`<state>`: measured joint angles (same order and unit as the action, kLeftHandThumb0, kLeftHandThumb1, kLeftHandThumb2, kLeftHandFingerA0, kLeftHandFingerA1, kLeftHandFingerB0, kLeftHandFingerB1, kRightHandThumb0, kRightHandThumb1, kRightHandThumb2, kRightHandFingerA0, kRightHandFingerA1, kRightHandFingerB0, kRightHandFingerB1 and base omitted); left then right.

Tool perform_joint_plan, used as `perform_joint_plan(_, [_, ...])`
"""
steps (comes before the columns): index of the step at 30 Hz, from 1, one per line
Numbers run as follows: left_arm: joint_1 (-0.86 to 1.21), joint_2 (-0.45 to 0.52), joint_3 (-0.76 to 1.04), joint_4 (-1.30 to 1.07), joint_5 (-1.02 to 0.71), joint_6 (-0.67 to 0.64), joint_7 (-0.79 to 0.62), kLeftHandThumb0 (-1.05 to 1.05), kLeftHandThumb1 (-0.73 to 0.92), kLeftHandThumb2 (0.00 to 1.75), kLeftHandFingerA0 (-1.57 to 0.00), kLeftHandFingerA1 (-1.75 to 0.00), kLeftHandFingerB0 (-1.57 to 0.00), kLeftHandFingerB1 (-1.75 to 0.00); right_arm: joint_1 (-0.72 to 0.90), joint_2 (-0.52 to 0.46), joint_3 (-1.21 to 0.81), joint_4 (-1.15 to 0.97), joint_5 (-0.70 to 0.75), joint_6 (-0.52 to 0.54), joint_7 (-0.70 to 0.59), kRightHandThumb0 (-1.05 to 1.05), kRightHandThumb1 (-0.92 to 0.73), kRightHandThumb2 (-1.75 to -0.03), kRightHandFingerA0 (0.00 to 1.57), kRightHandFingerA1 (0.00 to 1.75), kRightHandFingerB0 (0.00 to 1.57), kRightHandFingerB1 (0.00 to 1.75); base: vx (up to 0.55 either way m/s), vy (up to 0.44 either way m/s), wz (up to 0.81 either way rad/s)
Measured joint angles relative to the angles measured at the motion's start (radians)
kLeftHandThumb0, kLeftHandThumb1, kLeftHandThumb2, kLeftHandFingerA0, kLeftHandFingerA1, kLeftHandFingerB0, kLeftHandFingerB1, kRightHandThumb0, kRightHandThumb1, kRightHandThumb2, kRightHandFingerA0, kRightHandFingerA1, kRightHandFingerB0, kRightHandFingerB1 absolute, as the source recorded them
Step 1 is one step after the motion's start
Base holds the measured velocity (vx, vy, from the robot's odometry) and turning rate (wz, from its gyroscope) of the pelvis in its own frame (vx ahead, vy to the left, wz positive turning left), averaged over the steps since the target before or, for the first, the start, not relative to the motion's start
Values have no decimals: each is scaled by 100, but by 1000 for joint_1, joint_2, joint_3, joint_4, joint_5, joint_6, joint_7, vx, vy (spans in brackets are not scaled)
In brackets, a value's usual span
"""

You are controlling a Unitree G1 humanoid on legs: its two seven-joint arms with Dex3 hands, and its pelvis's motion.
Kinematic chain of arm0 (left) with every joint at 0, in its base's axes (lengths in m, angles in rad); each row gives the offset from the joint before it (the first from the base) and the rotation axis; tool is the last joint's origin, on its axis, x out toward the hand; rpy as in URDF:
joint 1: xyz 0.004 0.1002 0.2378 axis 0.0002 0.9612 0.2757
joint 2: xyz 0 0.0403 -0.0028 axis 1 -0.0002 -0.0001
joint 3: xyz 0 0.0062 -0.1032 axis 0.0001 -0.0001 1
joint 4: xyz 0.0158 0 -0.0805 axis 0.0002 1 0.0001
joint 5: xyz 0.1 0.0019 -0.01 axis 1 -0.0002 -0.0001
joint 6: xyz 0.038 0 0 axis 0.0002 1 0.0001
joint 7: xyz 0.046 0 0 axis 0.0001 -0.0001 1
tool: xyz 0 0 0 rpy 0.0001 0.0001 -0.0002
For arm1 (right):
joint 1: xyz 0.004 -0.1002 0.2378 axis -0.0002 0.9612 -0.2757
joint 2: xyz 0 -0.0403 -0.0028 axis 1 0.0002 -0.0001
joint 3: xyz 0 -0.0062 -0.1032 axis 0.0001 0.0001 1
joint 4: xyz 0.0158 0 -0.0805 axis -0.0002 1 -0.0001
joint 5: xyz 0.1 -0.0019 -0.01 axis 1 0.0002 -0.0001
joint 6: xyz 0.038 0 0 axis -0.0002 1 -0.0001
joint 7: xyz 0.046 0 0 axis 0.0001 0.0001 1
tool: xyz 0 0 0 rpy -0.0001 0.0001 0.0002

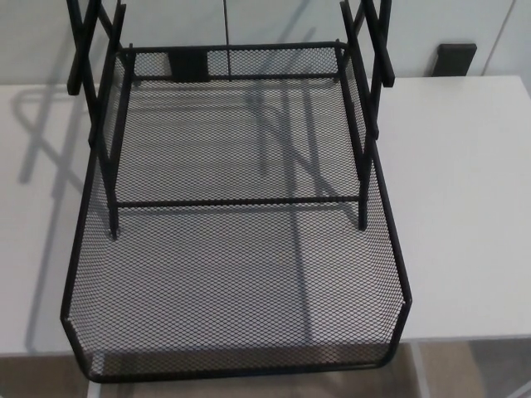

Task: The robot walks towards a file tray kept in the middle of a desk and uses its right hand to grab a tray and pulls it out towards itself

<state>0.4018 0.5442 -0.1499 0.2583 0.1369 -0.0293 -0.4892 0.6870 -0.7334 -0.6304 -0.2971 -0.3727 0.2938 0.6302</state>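
From the head view, a black wire-mesh tray (pixel 232 282) fills most of the picture, lying flat on a white desk (pixel 465 207). Its front rim hangs over the desk's near edge, and its rounded front corners sit low in the picture. The black metal frame (pixel 362 124) of the file tray stands over the tray's back half, with upright posts on both sides and a thin crossbar (pixel 236 201) running across the mesh. A small dark object (pixel 456 58) sits beyond the desk's far right edge, against the pale wall. Neither of the robot's hands shows anywhere, so places cannot be given relative to a hand, and whether the fingers are spread or pressed together cannot be told. Nothing touches the tray's front rim.
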Motion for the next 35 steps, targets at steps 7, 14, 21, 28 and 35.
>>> perform_joint_plan(7, [-44,-15,-11,85,2,0,1,-42,66,61,-48,-41,-23,-31,144,127,189,225,70,-81,78,-68,-67,-60,44,47,39,42,0,0,0])
perform_joint_plan(14, [-153,-75,-41,237,10,-1,15,-42,65,60,-44,-40,-25,-31,116,370,406,271,150,-51,108,-70,-69,-61,9,36,10,31,0,0,0])
perform_joint_plan(21, [-171,-83,-44,280,17,-1,34,-42,63,59,-40,-39,-25,-31,62,522,504,174,180,46,83,-77,-53,-88,0,35,0,27,0,0,0])
perform_joint_plan(28, [-183,-88,-44,310,20,-2,56,-43,64,59,-39,-39,-25,-31,-118,572,541,374,179,53,-18,-79,-63,-60,8,36,7,28,0,0,0])
perform_joint_plan(35, [-198,-89,-56,332,36,-16,81,-43,64,59,-40,-39,-26,-31,-181,527,545,514,170,-9,-114,-89,-56,-88,1,44,14,30,0,0,0])
